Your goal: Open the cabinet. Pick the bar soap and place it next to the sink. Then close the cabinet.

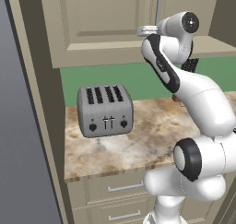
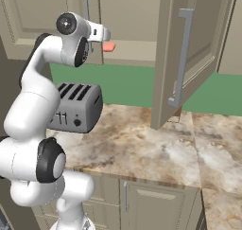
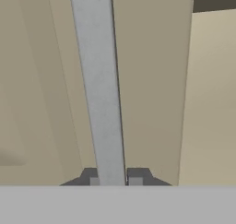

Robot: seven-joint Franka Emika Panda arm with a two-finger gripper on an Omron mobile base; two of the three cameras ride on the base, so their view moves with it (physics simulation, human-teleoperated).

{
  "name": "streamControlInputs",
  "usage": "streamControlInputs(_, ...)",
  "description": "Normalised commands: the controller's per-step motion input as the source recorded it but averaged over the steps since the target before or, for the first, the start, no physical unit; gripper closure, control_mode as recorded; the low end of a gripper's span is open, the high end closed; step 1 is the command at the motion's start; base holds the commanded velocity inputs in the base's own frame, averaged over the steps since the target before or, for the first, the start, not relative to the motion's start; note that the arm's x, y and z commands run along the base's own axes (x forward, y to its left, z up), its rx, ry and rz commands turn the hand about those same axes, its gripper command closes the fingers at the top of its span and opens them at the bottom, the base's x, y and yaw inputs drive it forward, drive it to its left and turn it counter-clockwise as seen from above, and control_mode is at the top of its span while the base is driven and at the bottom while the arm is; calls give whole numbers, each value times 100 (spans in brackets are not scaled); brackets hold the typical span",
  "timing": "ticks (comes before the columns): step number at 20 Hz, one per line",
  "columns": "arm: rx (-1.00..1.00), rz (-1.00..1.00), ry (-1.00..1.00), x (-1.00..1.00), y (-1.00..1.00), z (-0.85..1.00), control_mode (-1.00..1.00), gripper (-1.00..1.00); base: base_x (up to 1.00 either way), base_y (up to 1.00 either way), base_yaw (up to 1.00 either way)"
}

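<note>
The left cabinet door's handle (image 3: 99, 89), a stiff, smooth metal bar, runs straight up from between the finger tips; the gripper (image 3: 114, 179) is pinched on its lower end. I judge this a sound hold, since the hinged door (image 1: 87, 20) should swing lightly. Right of the hand, the soap (image 2: 109, 46) lies on the shelf, beyond it the open door (image 2: 189, 54).

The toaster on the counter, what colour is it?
The toaster is grey with dark slots, clearest in the left base view.
</note>
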Motion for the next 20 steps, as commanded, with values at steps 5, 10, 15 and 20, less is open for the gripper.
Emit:
streamControlInputs(5, 0, 0, 0, -23, 3, 0, -100, 100, 0, 0, 0)
streamControlInputs(10, 0, 0, 0, -61, 15, 2, -100, 100, 0, 0, 0)
streamControlInputs(15, 0, 3, 0, -84, 23, 7, -100, 100, 0, 0, 0)
streamControlInputs(20, 0, 5, 0, -99, 30, 3, -100, 100, 0, 0, 0)
